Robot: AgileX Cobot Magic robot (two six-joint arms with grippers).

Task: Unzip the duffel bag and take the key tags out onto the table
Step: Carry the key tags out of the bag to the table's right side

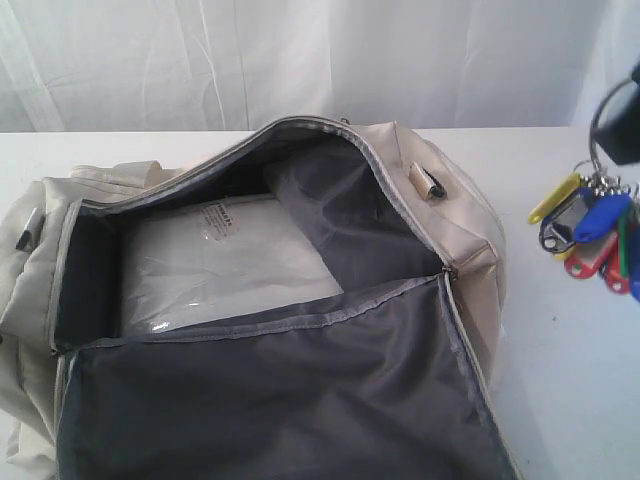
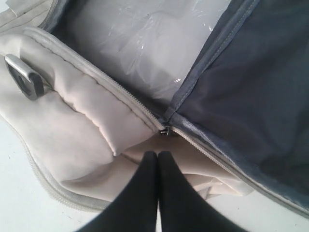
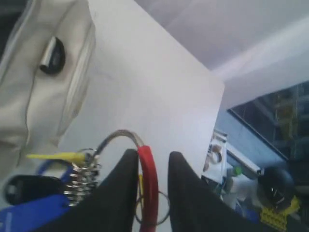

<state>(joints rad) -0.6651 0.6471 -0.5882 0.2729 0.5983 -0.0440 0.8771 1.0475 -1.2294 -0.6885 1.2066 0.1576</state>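
Dangling lengthwise downward, key tags pinched in right gripper; left gripper pressed together.

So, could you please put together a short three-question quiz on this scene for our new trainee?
1. True or false: the cream fabric duffel bag is zipped fully shut.
2. Where is the bunch of coloured plastic key tags?
A. Lying inside the bag
B. Held by the right gripper, outside the bag
C. Zipped into the front pocket
3. Fill in the blank: the left gripper, close beside the bag, is ____ (open or shut).

Key: 1 false; 2 B; 3 shut.
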